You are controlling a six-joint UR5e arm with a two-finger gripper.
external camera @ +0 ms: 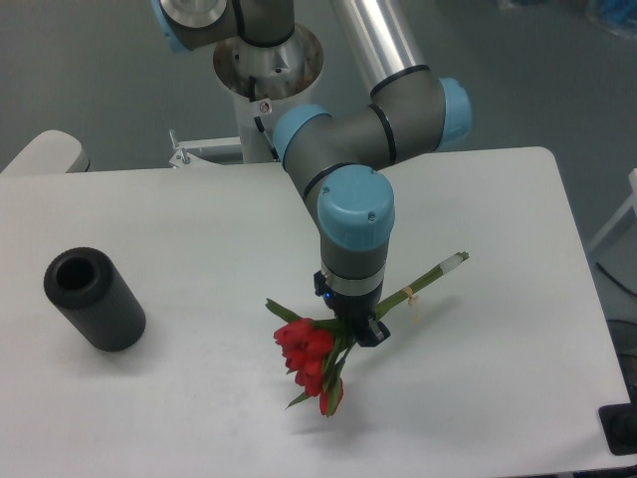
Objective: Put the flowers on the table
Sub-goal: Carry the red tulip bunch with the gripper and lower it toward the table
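Leftmost, near the bench's (199, 219) left edge, a black hollow cylinder (94, 299) stands upright with its open mouth turned up; it has no part in this job and sits well apart from the work. Moving right, toward the middle of the near edge, the flowers (314, 357) hang with the red heads low and pointing at the near edge, the green leaves splaying around them. Directly above the heads the pincer (356, 324) comes down from the arm's blue-capped wrist and appears closed on the stems just behind the blooms, though its fingers are mostly hidden by the wrist and leaves, so the exact grip cannot be read. Further right, the stems run up and away toward the far-right corner, past a pale band, to the white-tipped end (456, 259).

The bunch does not yet rest on the white surface; it is still held up in the air over it. To finish well, I judge the arm should lower gently until heads and stem end both bear on the bench, so nothing drops or rolls. Then the pincer should part fully and lift straight up, keeping clear of the leaves so they do not snag and drag the bunch along.
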